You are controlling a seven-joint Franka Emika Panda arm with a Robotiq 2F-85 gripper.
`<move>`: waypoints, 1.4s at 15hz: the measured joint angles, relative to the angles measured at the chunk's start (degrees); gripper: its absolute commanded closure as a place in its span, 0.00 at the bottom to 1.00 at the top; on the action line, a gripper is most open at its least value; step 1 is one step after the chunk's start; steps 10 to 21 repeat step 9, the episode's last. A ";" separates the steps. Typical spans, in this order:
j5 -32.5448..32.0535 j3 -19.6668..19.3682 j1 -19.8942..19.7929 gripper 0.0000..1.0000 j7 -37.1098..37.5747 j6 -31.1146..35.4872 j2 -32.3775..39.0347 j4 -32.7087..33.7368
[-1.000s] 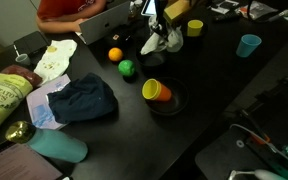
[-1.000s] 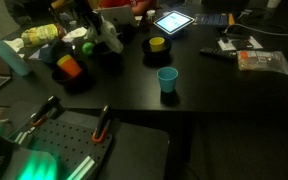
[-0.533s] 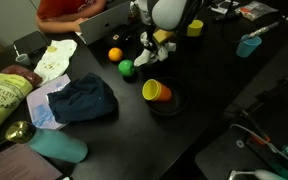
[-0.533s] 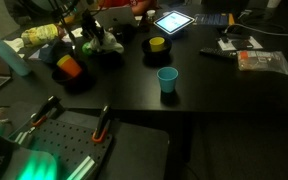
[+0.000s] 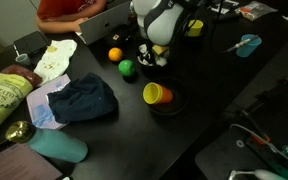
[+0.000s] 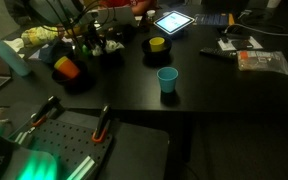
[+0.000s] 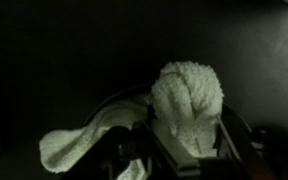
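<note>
My gripper (image 7: pixel 186 120) has a white fluffy towel (image 7: pixel 189 95) between its fingers, which are opening around it. The towel bulges past the fingertips, and a loose end (image 7: pixel 69 145) trails to the left over the rim of a black bowl (image 7: pixel 114 105). In an exterior view the gripper (image 5: pixel 152 55) is low over the black table, with the towel (image 5: pixel 147 60) bunched under it. An orange ball (image 5: pixel 114 54) and a green ball (image 5: pixel 126 68) lie just beside it. In an exterior view the arm (image 6: pixel 84 40) covers part of the towel.
An orange cup (image 5: pixel 156 93) lies in a second black bowl (image 5: pixel 174 104) nearby. A dark blue cloth (image 5: pixel 84 100), a teal bottle (image 5: pixel 59 148), a snack bag (image 5: pixel 4 92), a blue cup (image 5: pixel 248 44), a yellow cup (image 5: pixel 195 27) and a laptop (image 5: pixel 104 20) stand around. A person in red (image 5: pixel 69 8) sits behind.
The arm has come almost straight down with the towel. The towel hung from raised fingers a second ago and now sits bunched low at the bowl.
</note>
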 measured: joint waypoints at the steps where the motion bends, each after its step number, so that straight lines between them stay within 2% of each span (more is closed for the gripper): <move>1: 0.58 0.23 -0.02 0.15 -0.70 -0.91 -1.06 -0.27; 3: 1.60 0.36 -0.12 0.01 -1.75 -2.87 -4.26 -1.47; 4: 1.88 0.37 -0.30 0.00 -2.09 -4.11 -6.18 -2.31; 9: 2.53 0.58 -2.53 0.00 -2.80 -13.27 -15.66 -7.45; 21: 2.53 0.58 -2.53 0.00 -2.80 -13.27 -15.66 -7.45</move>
